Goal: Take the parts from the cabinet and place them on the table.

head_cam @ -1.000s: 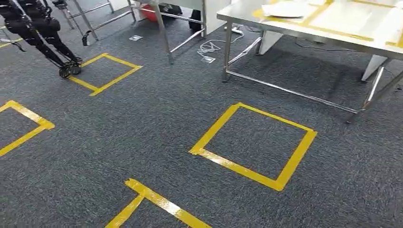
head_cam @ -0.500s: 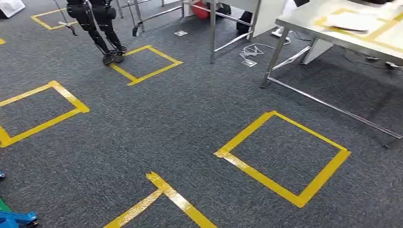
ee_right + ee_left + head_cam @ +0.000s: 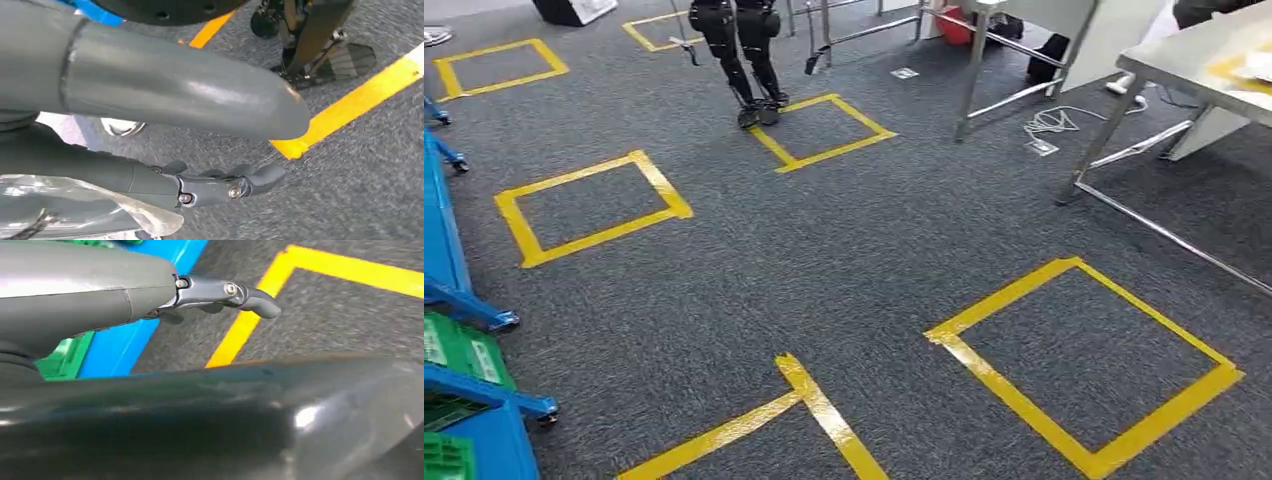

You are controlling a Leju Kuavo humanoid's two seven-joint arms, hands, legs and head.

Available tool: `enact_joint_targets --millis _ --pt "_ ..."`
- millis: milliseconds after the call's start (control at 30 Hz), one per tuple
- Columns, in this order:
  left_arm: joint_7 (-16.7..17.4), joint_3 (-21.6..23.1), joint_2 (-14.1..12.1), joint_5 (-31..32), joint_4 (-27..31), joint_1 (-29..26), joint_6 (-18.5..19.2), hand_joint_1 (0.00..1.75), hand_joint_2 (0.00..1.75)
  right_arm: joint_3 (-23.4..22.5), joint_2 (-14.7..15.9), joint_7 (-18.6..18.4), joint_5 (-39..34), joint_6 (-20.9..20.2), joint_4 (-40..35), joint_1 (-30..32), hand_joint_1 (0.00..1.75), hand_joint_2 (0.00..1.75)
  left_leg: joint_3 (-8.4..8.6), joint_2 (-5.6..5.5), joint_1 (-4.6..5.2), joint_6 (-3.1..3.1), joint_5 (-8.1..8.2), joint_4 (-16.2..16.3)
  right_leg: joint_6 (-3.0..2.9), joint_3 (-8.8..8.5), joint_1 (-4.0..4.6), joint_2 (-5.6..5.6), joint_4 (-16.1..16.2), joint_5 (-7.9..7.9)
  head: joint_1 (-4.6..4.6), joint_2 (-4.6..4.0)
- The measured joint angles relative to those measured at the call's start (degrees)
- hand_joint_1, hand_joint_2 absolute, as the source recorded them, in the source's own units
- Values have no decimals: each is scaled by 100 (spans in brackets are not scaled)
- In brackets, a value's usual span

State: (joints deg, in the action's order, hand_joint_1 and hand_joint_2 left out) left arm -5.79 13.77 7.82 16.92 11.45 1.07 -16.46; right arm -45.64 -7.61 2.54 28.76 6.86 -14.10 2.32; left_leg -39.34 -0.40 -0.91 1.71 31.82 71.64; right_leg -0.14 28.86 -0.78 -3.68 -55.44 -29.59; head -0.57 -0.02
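Observation:
A blue cabinet rack (image 3: 444,250) with green bins (image 3: 459,350) stands on castors at the left edge of the head view. The steel table (image 3: 1194,60) with yellow tape on its top is at the far right. In the left wrist view my left hand (image 3: 150,295) hangs over the carpet beside the blue rack (image 3: 125,345) and a green bin (image 3: 62,357), fingers stretched out and holding nothing. My right hand (image 3: 190,100) also hangs above the carpet, its thumb and dark fingers (image 3: 225,182) apart with nothing between them. I see no parts.
Yellow tape squares (image 3: 1084,370) mark the grey carpet. The dark legs of another robot (image 3: 744,50) stand at the back. A second steel frame (image 3: 974,70) and floor cables (image 3: 1049,120) lie near the table. A black stand (image 3: 310,40) is close to my right hand.
My camera has turned left, so the whole scene has slid to the right. The table has moved to the right edge and the blue rack has come in at the left.

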Motion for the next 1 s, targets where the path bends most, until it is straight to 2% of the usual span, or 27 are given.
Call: enact_joint_targets --millis 33,67,100,167,233,267,300,333,367,400,433,467,500,533,567,600,633,667,733,767,800,833,867,900,933,967,1000 --pt "0 0 -7 -2 0 0 -2 0 0 2 0 0 11 2 0 -3 0 0 249 52 -15 13 -230 -465 27 -29 -8 -77 -3 -22 0 0" --pt "0 0 -11 -2 0 1 -2 0 0 4 0 0 20 4 2 -7 0 0 567 173 -21 18 -445 -1016 54 -68 -18 -148 -5 -49 2 0" --pt "0 0 -2 -2 0 6 -4 0 0 4 2 2 26 11 2 -11 0 0 778 497 -8 -1 -460 -1411 97 -164 6 -203 -11 -78 7 0" --pt "0 0 7 -7 0 14 -4 0 0 7 11 4 33 17 11 -22 0 0 780 391 18 -108 -465 -1405 174 -152 33 -276 -12 -119 -44 2" --pt "0 0 2 -9 -2 -14 -4 0 0 7 11 4 37 22 11 -52 0 0 742 294 60 -169 -458 -1400 243 -260 2 -371 16 -116 -46 0" --pt "0 0 -4 -11 -7 -10 -7 0 0 9 11 4 46 22 11 -62 0 0 778 222 20 -238 -492 -1452 299 -250 -35 -313 0 -170 -39 2" --pt "0 0 -2 -15 -7 -14 -15 0 0 9 11 9 61 20 15 -62 0 0 777 181 21 -263 -500 -1457 312 -180 -48 26 -118 -286 -81 0" --pt "0 -2 -2 -17 -7 -6 -17 0 0 9 11 11 63 20 15 -55 0 0 763 123 25 -303 -505 -1457 301 -13 -51 229 -472 -501 -98 2" --pt "0 -2 2 -15 -7 7 -17 0 0 9 11 11 63 20 20 -52 0 0 758 64 33 -324 -503 -1457 298 228 -45 313 -961 -720 -118 2" --pt "-2 -2 11 -15 -7 6 -17 0 0 11 9 11 66 20 28 -44 0 0 756 -5 43 -334 -499 -1457 296 496 -36 344 -1471 -896 -127 0" --pt "-2 -2 13 -15 -7 6 -17 0 0 11 9 7 66 20 37 -22 0 0 759 -93 57 -343 -493 -1455 290 739 -36 356 -1874 -981 -133 2" --pt "-2 -2 11 -17 -7 1 -17 0 0 11 11 7 68 20 37 -11 0 0 768 -175 67 -347 -491 -1455 277 860 -35 358 -1981 -907 -131 2" --pt "-2 -2 7 -17 -7 1 -17 0 0 9 11 7 70 22 39 -9 0 0 780 -270 74 -346 -489 -1453 253 833 -34 364 -1767 -666 -133 2" --pt "0 -2 9 -17 -7 2 -17 0 0 11 11 7 72 22 37 -14 0 0 794 -358 78 -340 -485 -1452 232 697 -34 395 -1359 -369 -131 0" --pt "-2 -2 13 -17 -7 10 -17 0 0 11 11 9 76 22 37 -17 0 0 809 -437 78 -334 -481 -1452 198 493 -34 481 -840 -65 -136 0" --pt "-2 -2 24 -17 -7 17 -17 0 0 11 13 11 81 22 37 -15 0 0 805 -509 65 -325 -476 -1452 166 309 -39 749 -361 161 -135 0" --pt "-2 -2 28 -17 -7 39 -17 0 0 11 26 11 81 24 39 -11 0 0 784 -575 104 -293 -457 -1422 144 258 -52 913 -214 89 -127 0" --pt "-2 -4 31 -20 -7 42 -17 0 0 11 26 11 83 35 39 -19 0 0 757 -649 78 -263 -464 -1415 179 231 -48 849 -158 68 -131 0" --pt "-2 -2 31 -24 -7 12 -18 0 0 11 26 15 103 33 39 -38 0 0 715 -761 36 -175 -503 -1446 144 171 -13 761 -166 71 -133 0" --pt "-2 -2 26 -31 -9 13 -17 0 0 13 26 18 107 33 39 -43 0 0 709 -811 48 -135 -500 -1441 99 145 -46 683 -112 105 -118 2" --pt "-2 -2 22 -33 -9 17 -20 0 0 11 24 18 111 33 39 -37 0 0 677 -488 67 -135 -414 -1321 72 112 -58 576 -77 120 -133 0" --pt "-2 -2 22 -33 -9 23 -20 0 0 11 24 20 114 33 39 -18 0 0 560 -221 78 -108 -241 -1072 34 92 -50 510 -64 106 -83 0" --pt "-2 -2 20 -33 -9 33 -20 0 0 11 24 20 114 35 39 -11 0 0 396 -114 70 -83 -51 -726 25 81 -37 426 -64 100 -63 0" --pt "-2 -2 20 -33 -9 34 -20 0 0 9 24 18 114 35 39 -5 0 0 126 -57 53 -58 198 -172 4 68 -25 315 -66 81 -70 0" --pt "-2 -2 20 -33 -9 31 -20 0 0 9 24 20 114 35 39 -6 0 0 -77 -43 42 -39 334 225 -2 65 -21 220 -68 68 -70 0" --pt "-2 -2 20 -33 -9 20 -20 0 0 9 24 20 118 35 39 -9 0 0 -182 -38 32 -21 355 427 5 58 -19 136 -69 56 -68 0" --pt "-2 -2 15 -33 -9 6 -20 0 0 11 24 20 124 33 39 -17 0 0 -132 -31 27 -10 224 329 13 41 -19 55 -69 41 -68 0"
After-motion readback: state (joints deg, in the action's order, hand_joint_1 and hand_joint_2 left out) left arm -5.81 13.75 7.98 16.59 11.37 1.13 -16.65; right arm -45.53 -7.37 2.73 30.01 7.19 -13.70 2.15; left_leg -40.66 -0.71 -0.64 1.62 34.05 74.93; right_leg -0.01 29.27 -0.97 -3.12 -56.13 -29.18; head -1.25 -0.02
